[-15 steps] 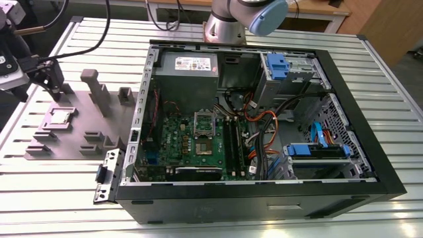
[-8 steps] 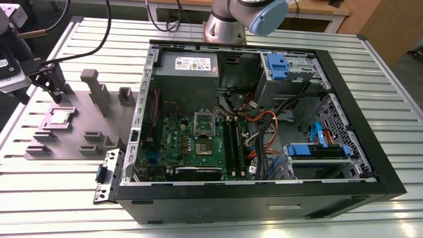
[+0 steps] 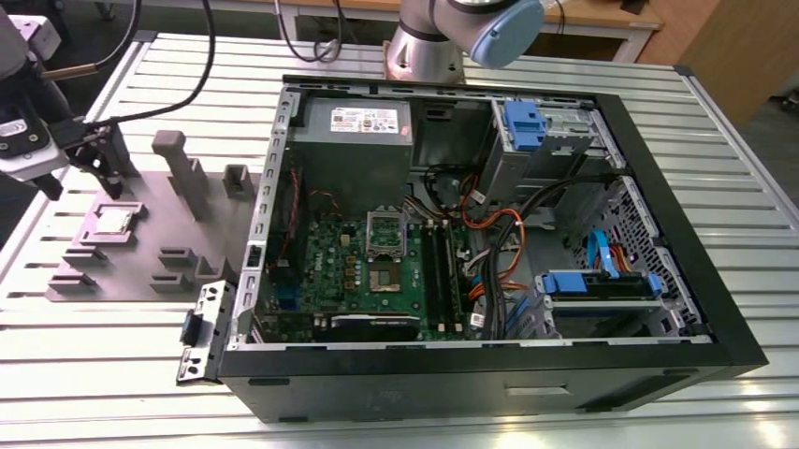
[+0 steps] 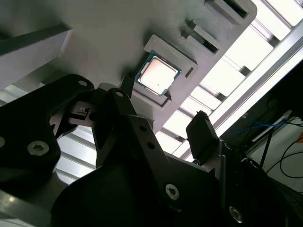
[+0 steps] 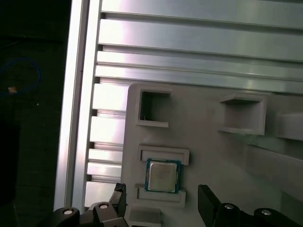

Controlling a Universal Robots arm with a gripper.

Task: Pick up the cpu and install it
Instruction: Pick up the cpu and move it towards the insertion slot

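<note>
The hand hovers just above the cpu, fingers apart. The cpu lies flat in a grey holder plate on the bench, at nine o'clock from the open computer case. Inside the case is a white label.

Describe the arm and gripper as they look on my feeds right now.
The arm is a silvery-grey tube with a pale blue joint cap. The gripper is matt black, with angular linkage fingers fastened by silver screws. A white and grey block sits at its wrist, and black cables trail from there.
</note>
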